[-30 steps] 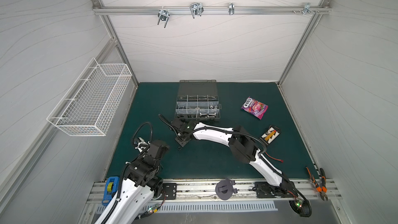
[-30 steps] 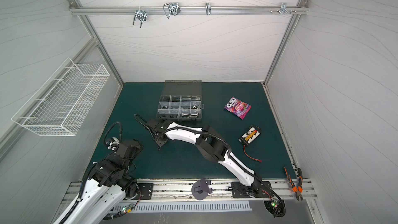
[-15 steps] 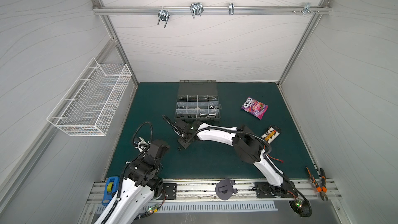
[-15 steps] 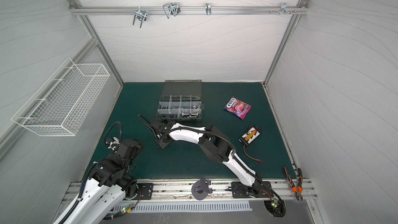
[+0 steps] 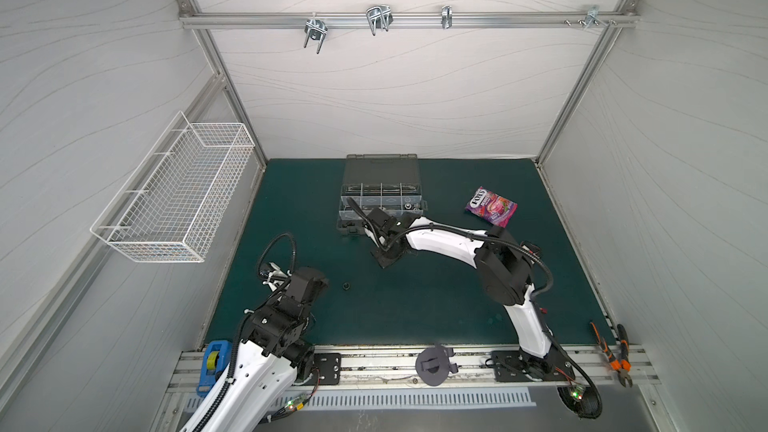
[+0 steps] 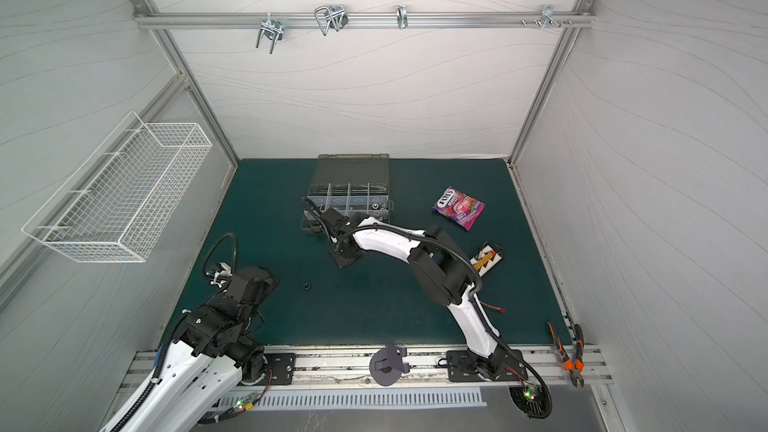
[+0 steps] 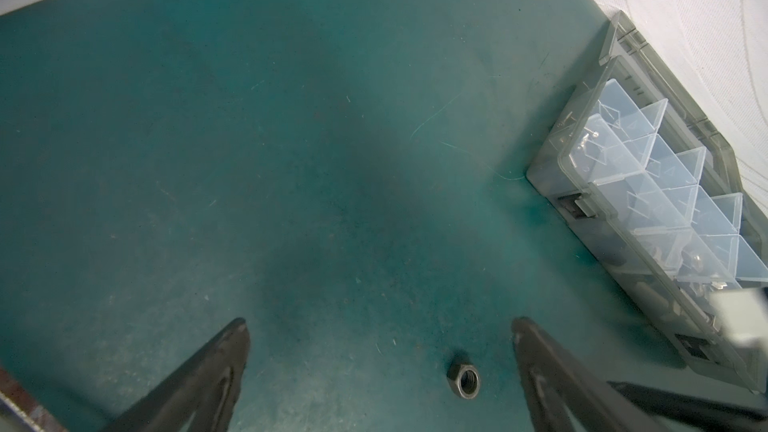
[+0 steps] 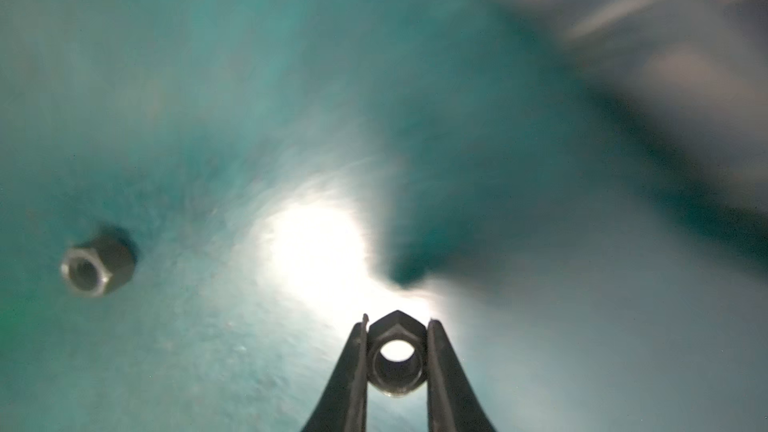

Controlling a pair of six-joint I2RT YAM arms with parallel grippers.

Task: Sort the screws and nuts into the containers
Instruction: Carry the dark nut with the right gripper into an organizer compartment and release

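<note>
- We see the right gripper (image 8: 398,324) clamped on a dark hex nut (image 8: 397,361). Its two thin tips press on opposite flats, and the bore faces the wrist camera.
- In both top views that gripper sits low over the green mat (image 5: 436,292), just in front of the organizer case (image 5: 380,170). We cannot tell how far the nut is off the mat.
- We judge the nut rigid, small and light for the arm but dense. Its smooth metal is slippery, so it could pivot or squirt out of narrow tips.
- The flat-to-flat hold looks right to us, since gripping across the corners would let it roll. It is not fragile, so a short drop into one of the compartments (image 7: 665,168) should do no harm.
- A second nut (image 7: 463,380) lies on the mat between the spread fingers of the left gripper (image 7: 380,338), touching neither. The same flat-to-flat pinch would suit it.
- Some compartments hold metal parts, but these are too small for us to sort by eye.
- The only writing we can read is "FOX'S" on the purple candy bag (image 5: 491,205), which lies well apart from the case. We see no label on the case or the nuts.
</note>
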